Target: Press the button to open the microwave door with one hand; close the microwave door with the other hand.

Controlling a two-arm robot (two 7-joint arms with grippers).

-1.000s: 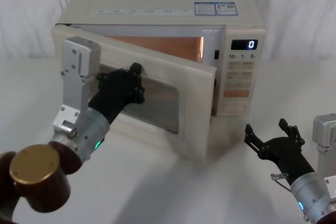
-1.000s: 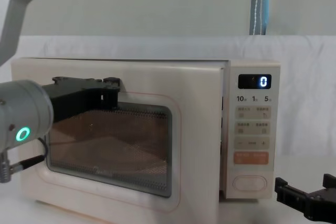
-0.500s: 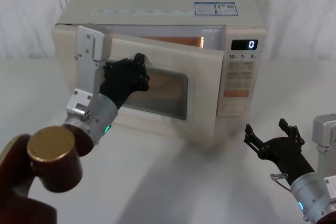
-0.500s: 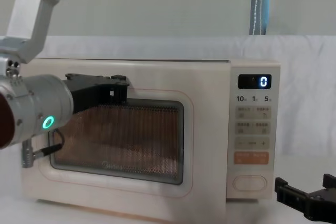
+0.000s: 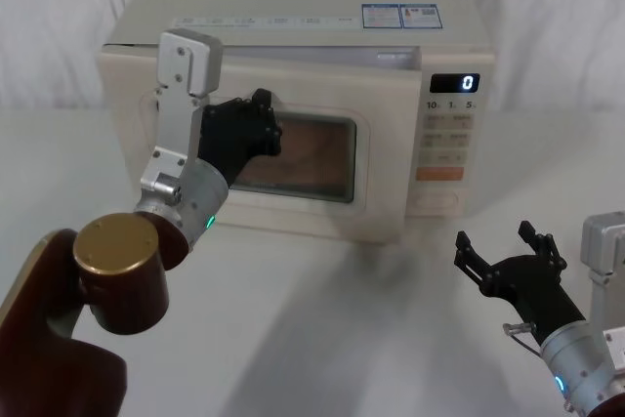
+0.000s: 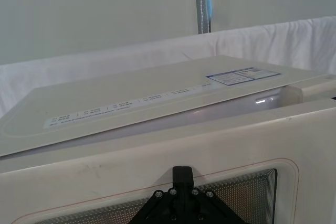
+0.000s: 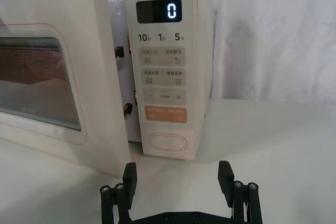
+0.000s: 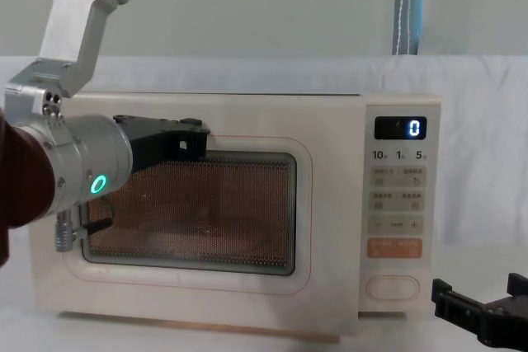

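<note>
Door swing update: a second ago the microwave door (image 5: 293, 158) stood partly open, half a second ago it was less open, now it's nearly flush with the microwave (image 5: 312, 7) body. Not latched yet. The right wrist view shows a gap between the door's free edge and the control panel (image 7: 164, 66), with the latch hooks exposed in that gap.

Left gripper (image 5: 256, 129) is pressed against the door's front face, at the upper left part of the glass window (image 8: 194, 212), and has followed the door in as it closed. Can't tell whether its fingers are apart or together; it's pushing flat, not grasping.

Right gripper (image 7: 178, 179) sits low over the desk (image 5: 391, 339), in front of and below the control panel, fingers spread apart, holding nothing. It hasn't moved across the three moments. The button (image 7: 168, 142) is at the bottom of the control panel, just under the orange key (image 7: 167, 114), directly ahead of the right gripper and well clear of it. Display reads 0.

My read: button press is done since the door was open, and closing is in its last stretch. What's left is a final push from the left gripper to seat the hooks. Risk: pressing this far from the latch side may need more force, and could shove the microwave back on the desk.
</note>
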